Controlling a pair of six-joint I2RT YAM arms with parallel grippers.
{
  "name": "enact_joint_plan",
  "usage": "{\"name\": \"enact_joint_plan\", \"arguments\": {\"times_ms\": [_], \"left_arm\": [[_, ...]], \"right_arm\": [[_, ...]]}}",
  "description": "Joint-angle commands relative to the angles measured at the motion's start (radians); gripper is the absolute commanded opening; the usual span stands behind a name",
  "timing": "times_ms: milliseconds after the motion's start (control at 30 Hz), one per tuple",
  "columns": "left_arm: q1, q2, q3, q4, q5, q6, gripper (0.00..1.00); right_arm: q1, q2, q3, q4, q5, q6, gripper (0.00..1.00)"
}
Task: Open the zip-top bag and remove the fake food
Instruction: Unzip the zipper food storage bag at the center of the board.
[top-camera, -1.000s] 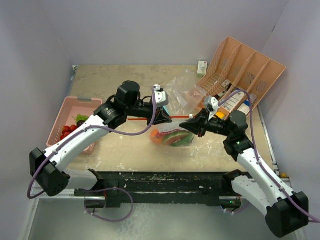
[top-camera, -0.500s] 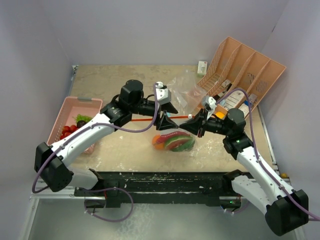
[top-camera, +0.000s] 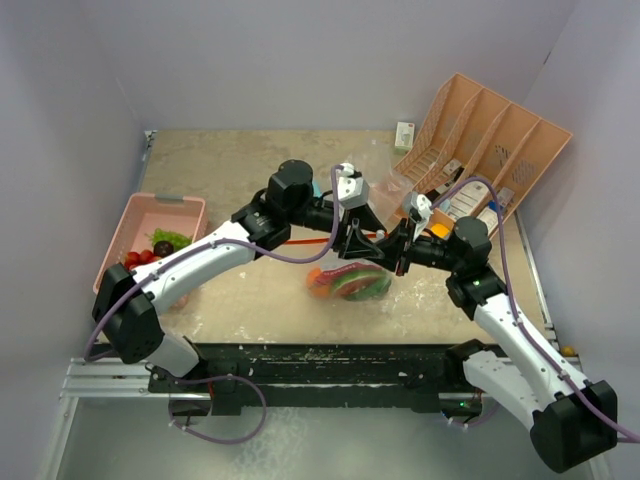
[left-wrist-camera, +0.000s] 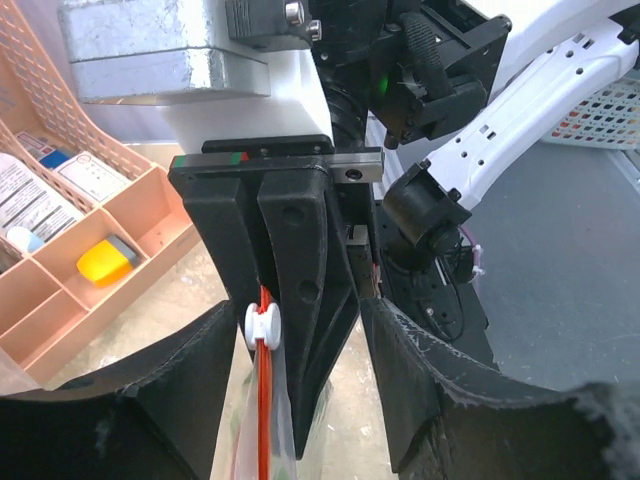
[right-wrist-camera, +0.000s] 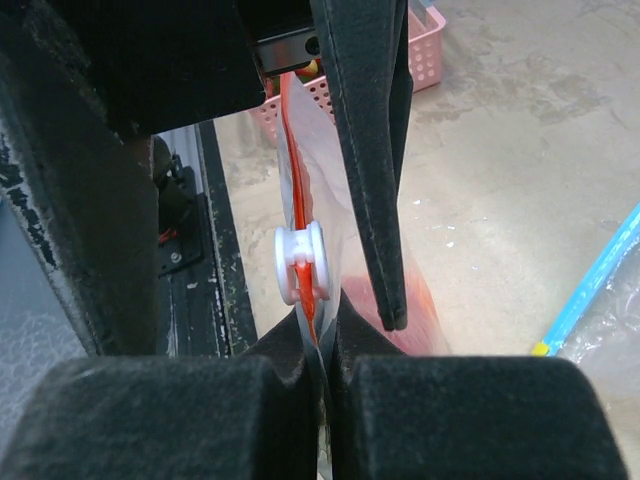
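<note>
The clear zip-top bag (top-camera: 348, 283) hangs between the two grippers with an orange and a watermelon slice inside. Its red zip strip (top-camera: 315, 241) is stretched out to the left. My right gripper (top-camera: 393, 248) is shut on the bag's top edge just below the white slider (right-wrist-camera: 300, 263). My left gripper (top-camera: 362, 238) is open. Its fingers (right-wrist-camera: 365, 150) stand on either side of the slider (left-wrist-camera: 260, 325) and the right gripper's tips (left-wrist-camera: 300, 300). More fake food (top-camera: 150, 250), strawberries, a plum and a leaf, lies in the pink basket (top-camera: 165, 200).
A peach divider rack (top-camera: 490, 140) with bottles and boxes leans at the back right. A second clear bag (top-camera: 365, 180) lies behind the grippers. A small white box (top-camera: 404, 133) stands by the back wall. The black base rail (top-camera: 320, 365) runs along the near edge.
My left arm has moved right along the red zip strip, up to the slider beside the right gripper. The right gripper has kept its hold and the bag has barely shifted.
</note>
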Motion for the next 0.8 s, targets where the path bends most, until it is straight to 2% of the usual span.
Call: {"name": "enact_joint_plan", "arguments": {"times_ms": [0,500,600,767], "left_arm": [[-0.007,0.001,0.045,0.101,0.005,-0.037,0.58],[-0.006,0.016,0.056,0.103,0.009,-0.072,0.14],[-0.007,0.016,0.055,0.091,0.015,-0.072,0.1],[-0.007,-0.01,0.019,0.085,0.0,-0.063,0.12]], "right_arm": [[0.002,-0.023,0.037,0.017,-0.019,-0.018,0.0],[0.002,-0.044,0.048,-0.041,-0.021,-0.047,0.0],[0.002,-0.062,0.048,-0.044,-0.01,-0.042,0.0],[0.003,-0.112,0.033,0.025,0.05,0.012,0.0]]}}
